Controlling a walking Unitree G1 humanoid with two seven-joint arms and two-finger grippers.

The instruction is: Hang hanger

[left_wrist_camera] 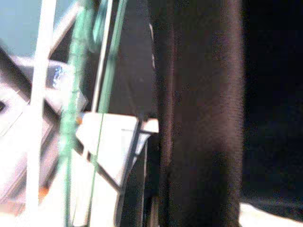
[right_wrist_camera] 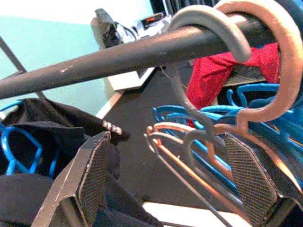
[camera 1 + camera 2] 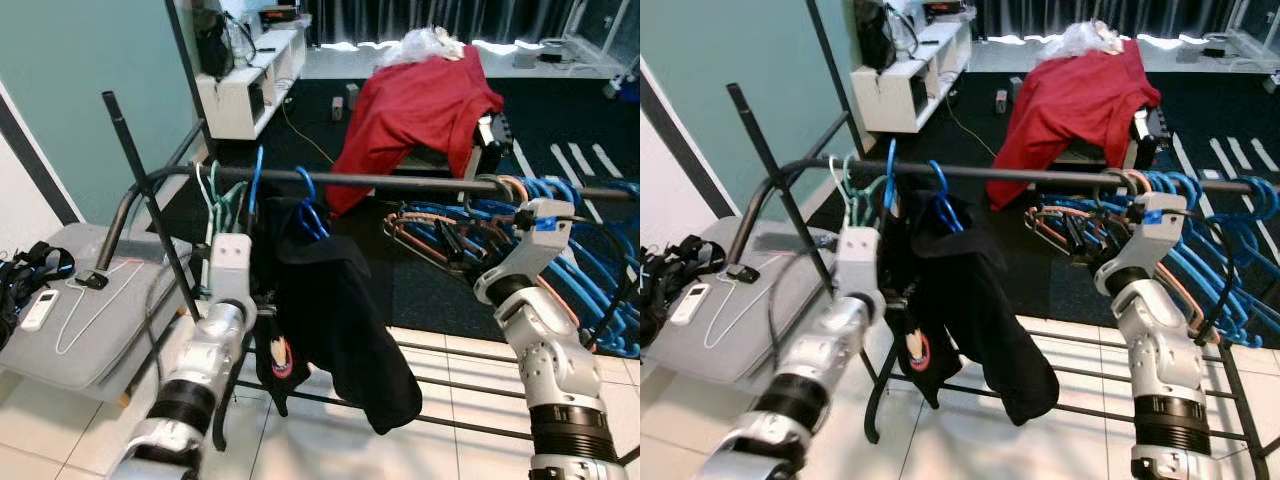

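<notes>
The right gripper, fingers wide apart, faces the grey hanger on the rail; it looks light and stiff, best taken at the neck.

left arm: silver segmented casing, black ribbed collar band, pale grey box-shaped wrist block | right arm: matching silver casing, rounded joints, black ribbed ring low down, grey wrist block with small blue mark | right gripper: two black fingers, flat cross-hatched textured pads
</notes>
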